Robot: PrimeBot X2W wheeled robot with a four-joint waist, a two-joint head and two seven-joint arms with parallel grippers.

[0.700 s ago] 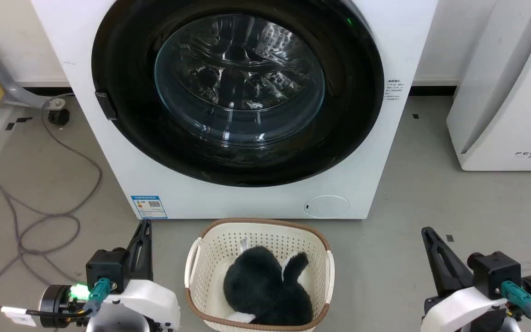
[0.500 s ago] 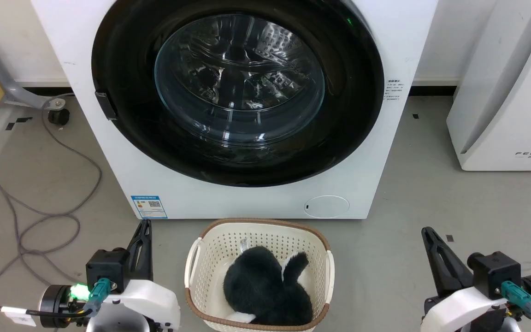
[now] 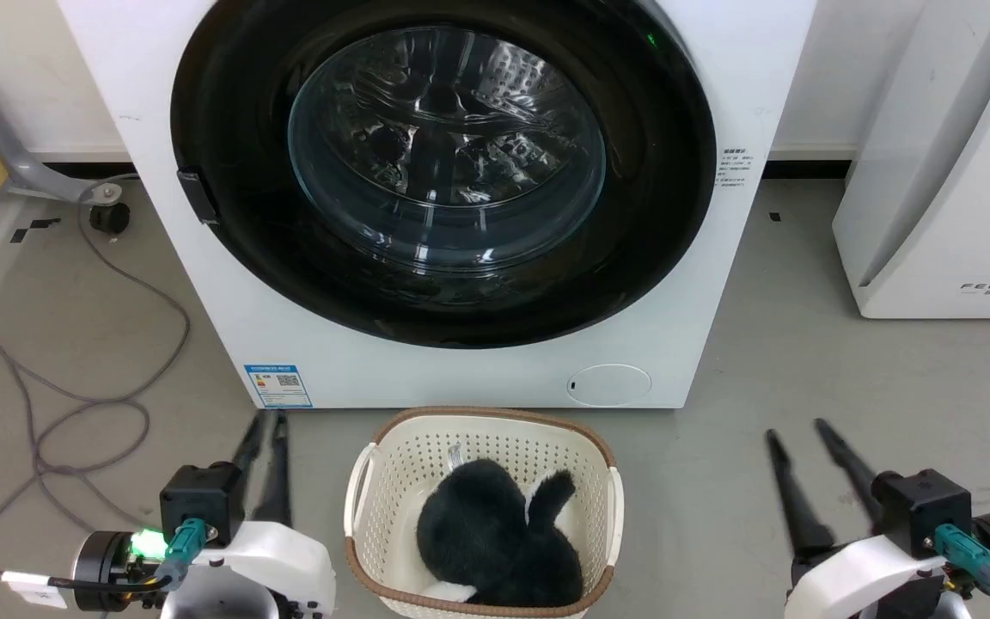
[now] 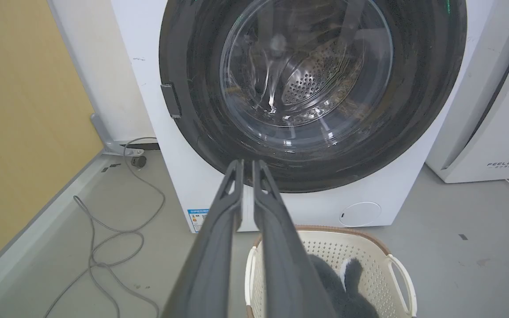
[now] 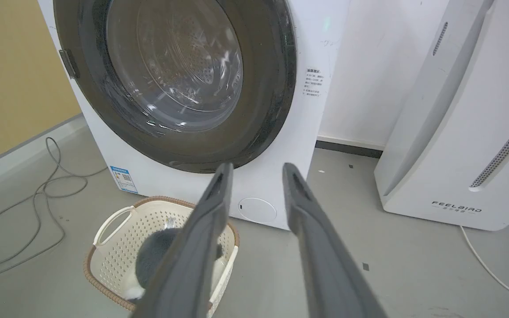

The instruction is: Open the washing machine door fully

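The white washing machine stands straight ahead with its steel drum showing through the glass. Its round glossy black door lies shut flush against the front, and a small dark tab sits on the door's left edge. My left gripper hangs low at the lower left, open by a narrow gap and holding nothing. In the left wrist view its tips point at the door's lower rim. At the lower right my right gripper is open wider and well short of the door; its fingers spread in the right wrist view.
A cream laundry basket holding a dark furry item stands on the floor between my arms, right before the machine. A white appliance lettered FEELBIRD stands to the right. Grey cable loops over the floor at the left.
Both grippers were shut in the earlier frames and have now parted their fingers, the right more than the left. The arms and the door have not moved.
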